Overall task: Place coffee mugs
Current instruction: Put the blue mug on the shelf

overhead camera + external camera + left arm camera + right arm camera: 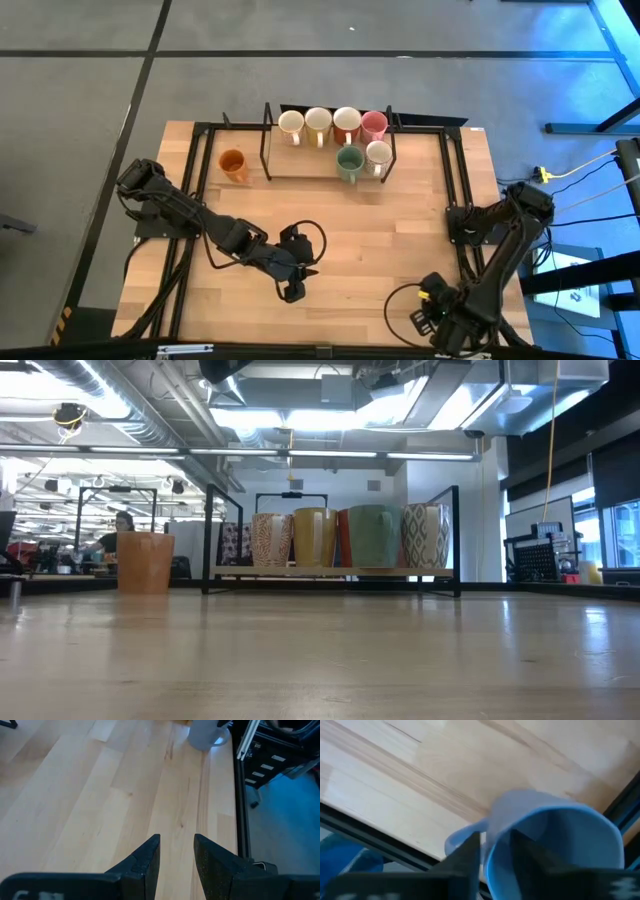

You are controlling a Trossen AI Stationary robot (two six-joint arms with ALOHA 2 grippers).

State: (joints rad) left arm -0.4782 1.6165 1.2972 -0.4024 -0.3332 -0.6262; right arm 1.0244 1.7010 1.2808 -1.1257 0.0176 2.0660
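Six mugs stand on the black wire rack [330, 176] at the table's far edge: white [291, 125], cream [318, 123], red [347, 123], pink [374, 125], green [350, 162] and white [379, 155]. The orange mug [233, 165] stands on its base left of the rack, also in the low view [145, 563]. My right gripper [425, 318] is at the table's near right corner, closing on the lavender mug [555, 840], which it hides from above. My left gripper [295, 285] hovers open over bare wood near the table's middle, holding nothing [176, 855]. My right gripper is closing on the lavender mug at its rim [492, 857], beside the handle [460, 839]. One finger [520, 852] is inside the mug and the other finger [470, 855] is outside. The fingers come from above. Whether the base is off the table I cannot tell.
The left wrist view shows the lavender mug [205, 735] close to the table's right edge and the black frame rail [247, 742]. Bare wood [380, 240] lies between the rack and both grippers. Black rails run along both sides of the table.
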